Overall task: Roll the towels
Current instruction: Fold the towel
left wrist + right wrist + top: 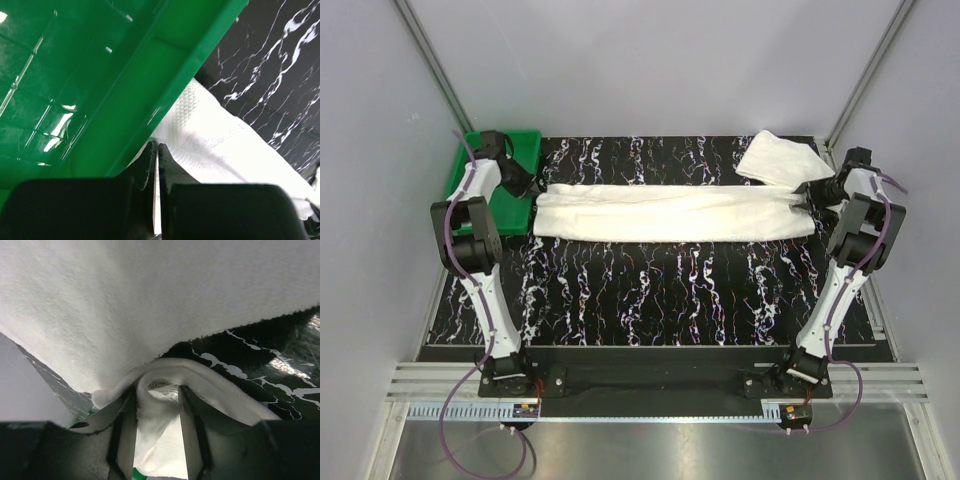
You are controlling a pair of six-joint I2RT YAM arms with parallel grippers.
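Long towel (670, 212) lies stretched flat across the back half of the marbled table (650, 290), with an arm at each end.

The left gripper (527, 186) is closed at the towel's left edge, tight against the green tray (525, 140); I cannot tell whether it pinches cloth. The right gripper (157, 392) has its jaws partly apart, with a bunched fold of the right end between them. The second towel (778, 158) lies just behind, touching that end. Open tabletop runs from the long towel to the arm bases.

A black, white-veined table (670, 300) carries a long towel (670, 212) stretched flat from nine o'clock to three o'clock. A second towel (780, 158) lies folded at one o'clock, its edge meeting the first. A green tray (527, 143) sits at ten o'clock.
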